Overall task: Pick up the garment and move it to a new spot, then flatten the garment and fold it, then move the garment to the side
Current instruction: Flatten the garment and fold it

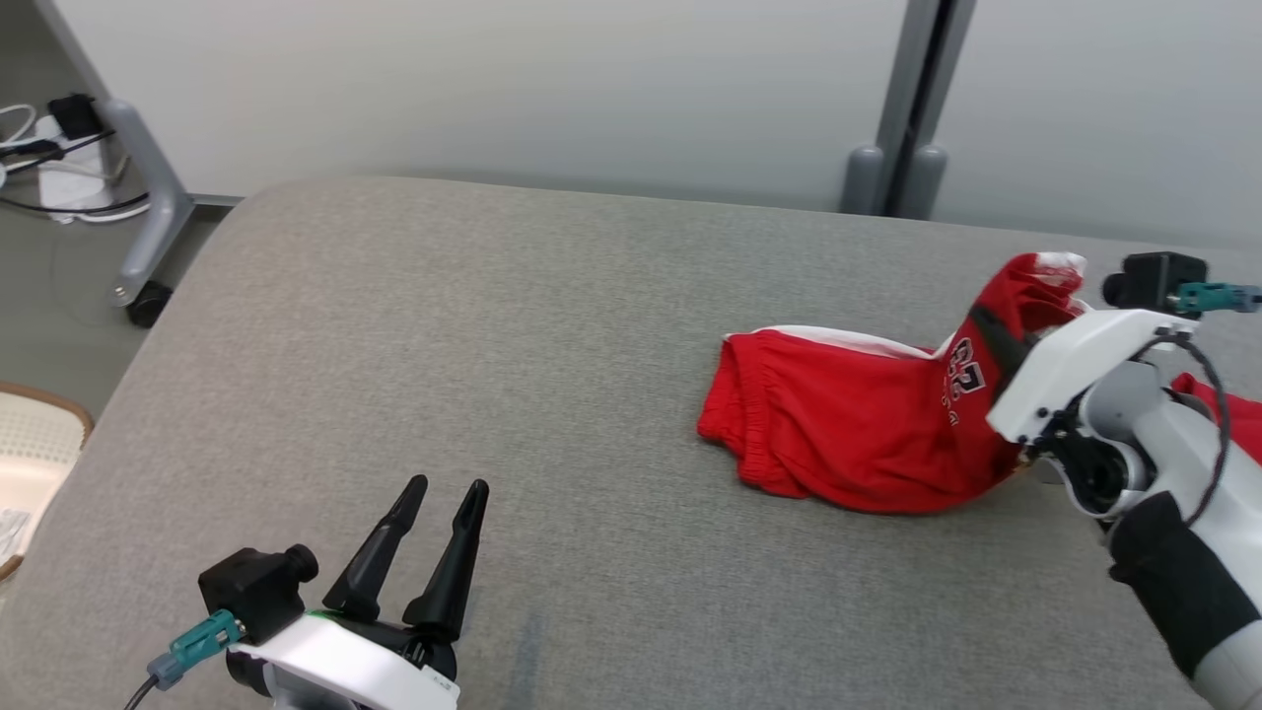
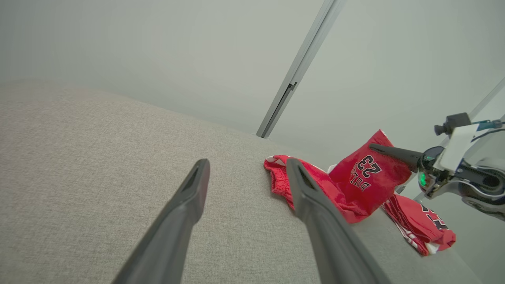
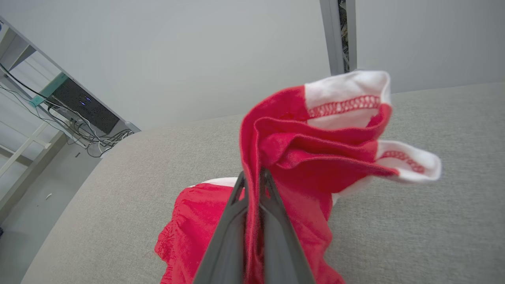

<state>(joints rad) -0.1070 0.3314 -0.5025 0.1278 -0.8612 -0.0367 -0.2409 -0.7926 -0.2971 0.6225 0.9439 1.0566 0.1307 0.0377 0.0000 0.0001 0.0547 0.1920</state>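
Left hand (image 1: 449,483) spread and empty above grey worktop (image 1: 394,325), red garment (image 1: 848,424) right of centre, one end raised, right hand (image 3: 252,177) pinching that bunched end, fingertips buried in folds, second red piece (image 1: 1242,424) partly hidden behind right arm.

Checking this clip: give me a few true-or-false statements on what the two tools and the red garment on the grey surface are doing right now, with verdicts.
1. The right tool is shut on the red garment. True.
2. The left tool grips the garment's waistband. False: it is open and holds nothing, above the bare grey surface, well apart from the garment.
3. The garment lies fully flat. False: the pinched end is lifted up, while the rest lies bunched on the surface.
4. The number 23 is printed on the garment. True.
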